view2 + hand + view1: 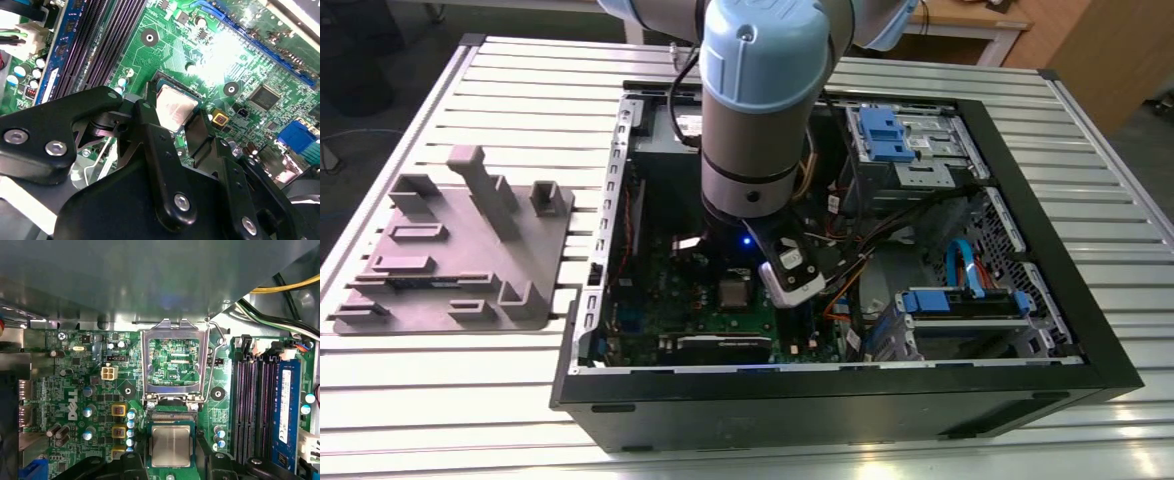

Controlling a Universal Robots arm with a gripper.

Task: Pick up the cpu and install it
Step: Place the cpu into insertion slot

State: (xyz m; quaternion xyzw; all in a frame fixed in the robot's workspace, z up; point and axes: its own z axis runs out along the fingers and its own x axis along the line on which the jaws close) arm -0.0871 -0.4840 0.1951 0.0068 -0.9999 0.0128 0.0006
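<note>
The cpu [171,446] [173,108] is held just above its socket on the green motherboard [80,390], silvery top showing in both wrist views. The end effector [181,131] is right over it, black fingers [150,131] holding the chip from either side. Just beside the socket, the metal retention frame [172,362] stands flipped open. Dark memory slots [252,405] flank one side, capacitors the other. In the exterior view the arm [754,110] reaches down into the open computer case [854,400], cables crowding close. A grey fixture plate [454,250] lies on the bench [454,400], well apart.
</note>
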